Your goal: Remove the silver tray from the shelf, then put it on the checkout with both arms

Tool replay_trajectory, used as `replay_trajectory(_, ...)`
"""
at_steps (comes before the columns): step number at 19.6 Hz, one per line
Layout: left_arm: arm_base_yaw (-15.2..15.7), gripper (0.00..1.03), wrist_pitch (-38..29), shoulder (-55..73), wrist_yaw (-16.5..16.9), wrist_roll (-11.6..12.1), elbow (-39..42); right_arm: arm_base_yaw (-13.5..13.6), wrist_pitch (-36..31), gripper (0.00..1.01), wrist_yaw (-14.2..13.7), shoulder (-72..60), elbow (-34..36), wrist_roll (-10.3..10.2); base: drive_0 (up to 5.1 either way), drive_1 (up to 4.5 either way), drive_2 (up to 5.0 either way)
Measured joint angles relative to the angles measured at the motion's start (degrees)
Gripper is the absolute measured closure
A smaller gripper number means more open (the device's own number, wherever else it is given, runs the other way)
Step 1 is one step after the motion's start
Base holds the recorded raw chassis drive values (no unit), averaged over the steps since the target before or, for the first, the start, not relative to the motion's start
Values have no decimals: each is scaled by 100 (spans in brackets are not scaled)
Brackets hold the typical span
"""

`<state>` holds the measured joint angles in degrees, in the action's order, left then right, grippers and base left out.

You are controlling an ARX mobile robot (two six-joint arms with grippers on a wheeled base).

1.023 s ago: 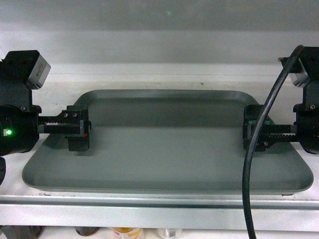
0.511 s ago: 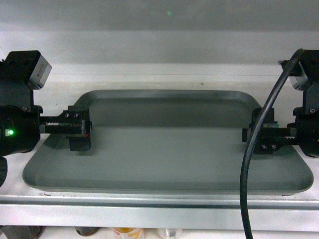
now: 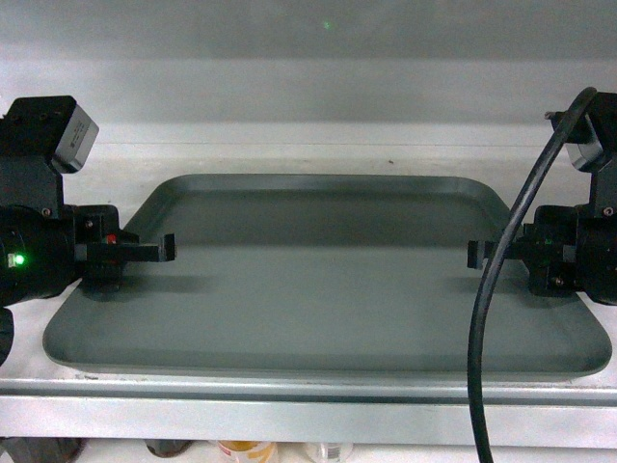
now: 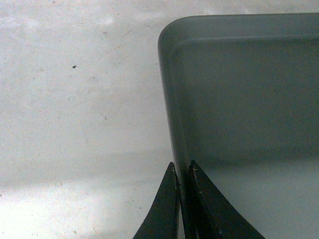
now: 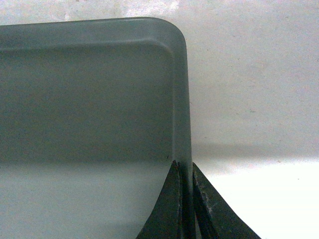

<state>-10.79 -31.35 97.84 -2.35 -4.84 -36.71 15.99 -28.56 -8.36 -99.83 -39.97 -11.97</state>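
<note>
Black fingers (image 4: 167,214) now pinch silver tray (image 3: 318,289) rims.

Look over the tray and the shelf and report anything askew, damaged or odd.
Nothing stands out. The silver tray lies flat and square on the shelf, undented and bare inside. The left pincer and right pincer each pinch a side rim. The shelf only shows small dark specks.

A plain pale grey back wall (image 3: 318,58) rises behind the scene, smooth and evenly lit, with a faint green speck of light high on it; below the front edge, in shadow, the rounded tops of several bottles or jars (image 3: 241,449) show in a row, too dim to identify; soft light falls from above.
</note>
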Motion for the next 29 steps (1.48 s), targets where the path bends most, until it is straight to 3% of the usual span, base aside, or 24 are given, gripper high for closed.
replay_trajectory(2, -20, 100, 44, -66, -4, -208, 37, 48, 52, 98, -98, 35, 11, 11, 0, 0, 0)
replay_trajectory(8, -216, 100, 522, -557, -264, -378, 144, 140, 330, 98, -326, 420, 20, 133, 0, 0, 0)
replay_trajectory(15, -369, 100, 1209, -1349, -557, -315, 28, 245, 737, 98, -459, 1132, 17, 125, 0, 0, 0)
replay_trajectory(29, -411, 100, 1808, -2210, -579, -229, -201, 389, 1246, 98, -645, 2009, -48, 105, 0, 0, 0)
